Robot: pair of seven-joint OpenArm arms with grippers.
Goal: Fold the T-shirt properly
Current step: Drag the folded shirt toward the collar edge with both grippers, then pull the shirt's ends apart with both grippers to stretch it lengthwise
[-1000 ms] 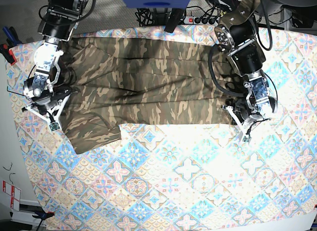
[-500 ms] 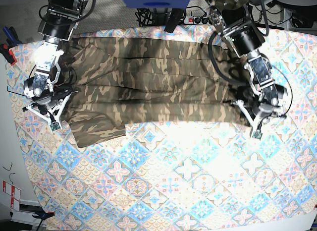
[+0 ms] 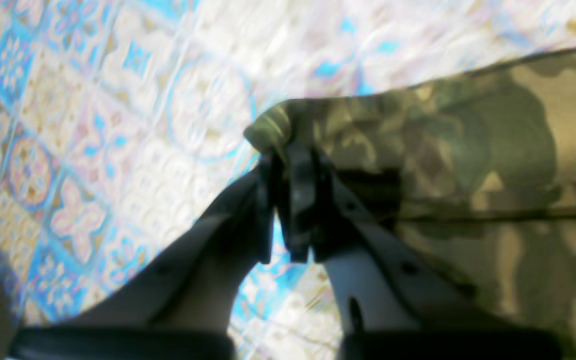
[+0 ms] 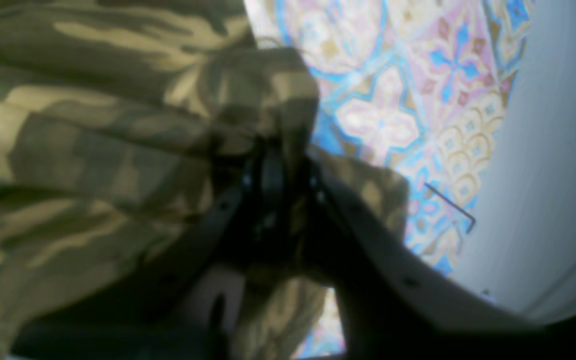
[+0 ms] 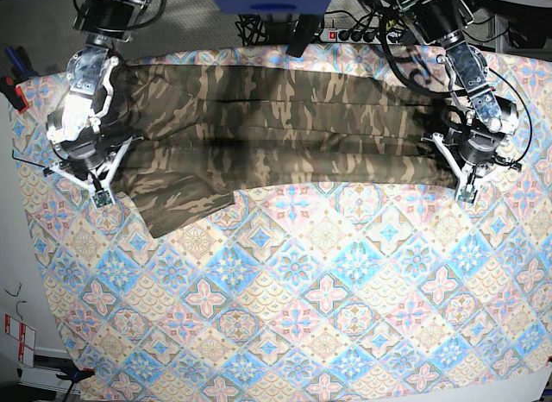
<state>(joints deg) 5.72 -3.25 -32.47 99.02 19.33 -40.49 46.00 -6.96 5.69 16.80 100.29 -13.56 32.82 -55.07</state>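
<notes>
Two grippers: raised and holding the camouflage T-shirt (image 5: 285, 117), one near each end of its near edge
Left gripper (image 3: 285, 200): closed on a shirt corner
Right gripper (image 4: 285, 200): pinched on bunched shirt cloth
T-shirt: spread across the far part of the tablecloth (image 5: 328, 316), one flap angled toward the near edge

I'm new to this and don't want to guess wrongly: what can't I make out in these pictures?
- Left wrist view: the cloth pinched inside the left gripper, hidden by its blurred fingers.
- Right wrist view: the right gripper's fingertips, lost in dark blur and folds.
- Base view: the T-shirt's underside, covered by its upper layers.
</notes>
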